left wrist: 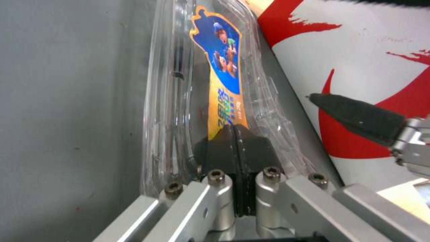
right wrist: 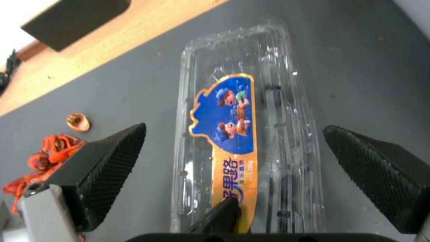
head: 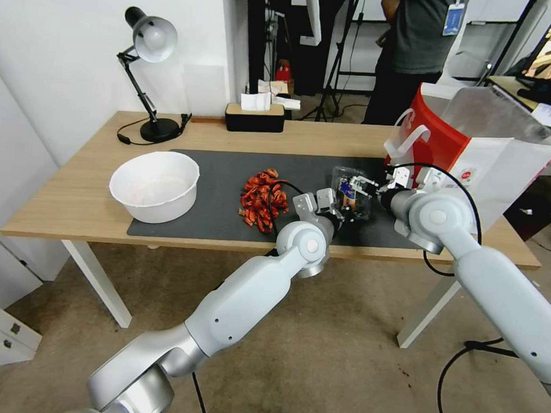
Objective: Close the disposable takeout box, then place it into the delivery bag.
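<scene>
Clear disposable takeout box [head: 351,193] on the dark mat [head: 228,168], toward the right half of the worktop [head: 75,204], just left of the delivery bag [head: 473,148]. Halves folded together, blue-and-orange sticker [right wrist: 228,127] on top. Left tool [left wrist: 236,134] clamped on the near edge of the box, black pads pressed together over the plastic rim. Right tool [right wrist: 233,174] spread wide above the box, one fingertip [right wrist: 107,164] on either side, neither touching the plastic. Red-and-white bag upright at the right end of the worktop, mouth open, white strap handle toward the box. Pile of red shells [head: 262,200] on the mat left of the box. Round white bowl [head: 156,186] farther left, at the mat's left edge. Black lamp [head: 148,73] and tissue box [head: 255,115] at the far edge.
</scene>
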Motion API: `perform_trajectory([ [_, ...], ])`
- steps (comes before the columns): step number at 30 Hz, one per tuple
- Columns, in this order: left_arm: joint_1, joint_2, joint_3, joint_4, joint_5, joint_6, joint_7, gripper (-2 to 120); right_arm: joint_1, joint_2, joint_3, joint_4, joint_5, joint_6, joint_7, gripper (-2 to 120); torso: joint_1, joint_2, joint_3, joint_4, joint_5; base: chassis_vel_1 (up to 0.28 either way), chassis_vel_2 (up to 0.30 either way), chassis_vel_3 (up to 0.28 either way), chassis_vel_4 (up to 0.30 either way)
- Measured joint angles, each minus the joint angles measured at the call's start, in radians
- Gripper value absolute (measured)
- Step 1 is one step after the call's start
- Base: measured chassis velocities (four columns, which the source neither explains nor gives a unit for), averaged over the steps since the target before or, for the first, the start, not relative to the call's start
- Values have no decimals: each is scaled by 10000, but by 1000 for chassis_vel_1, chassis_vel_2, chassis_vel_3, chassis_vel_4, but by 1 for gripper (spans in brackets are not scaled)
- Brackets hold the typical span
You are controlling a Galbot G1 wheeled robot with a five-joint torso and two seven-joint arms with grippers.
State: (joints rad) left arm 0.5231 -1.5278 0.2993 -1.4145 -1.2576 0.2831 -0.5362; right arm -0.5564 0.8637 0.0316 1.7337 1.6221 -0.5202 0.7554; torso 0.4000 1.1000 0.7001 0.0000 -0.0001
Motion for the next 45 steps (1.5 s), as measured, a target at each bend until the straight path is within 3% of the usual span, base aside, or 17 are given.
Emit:
perform_trajectory([
  [24, 27, 49, 31, -44, -7, -145, 13, 0, 1018, 298, -628, -1230, 224, -1038, 251, 100, 0, 0, 0, -1, 1, 0, 0, 0, 0],
  [45, 12, 39, 49, -14, -9, -169, 29, 0, 1040, 477, -587, -1488, 1011, -1435, 550, 100, 0, 0, -1, 0, 1, 0, 0, 0, 0],
])
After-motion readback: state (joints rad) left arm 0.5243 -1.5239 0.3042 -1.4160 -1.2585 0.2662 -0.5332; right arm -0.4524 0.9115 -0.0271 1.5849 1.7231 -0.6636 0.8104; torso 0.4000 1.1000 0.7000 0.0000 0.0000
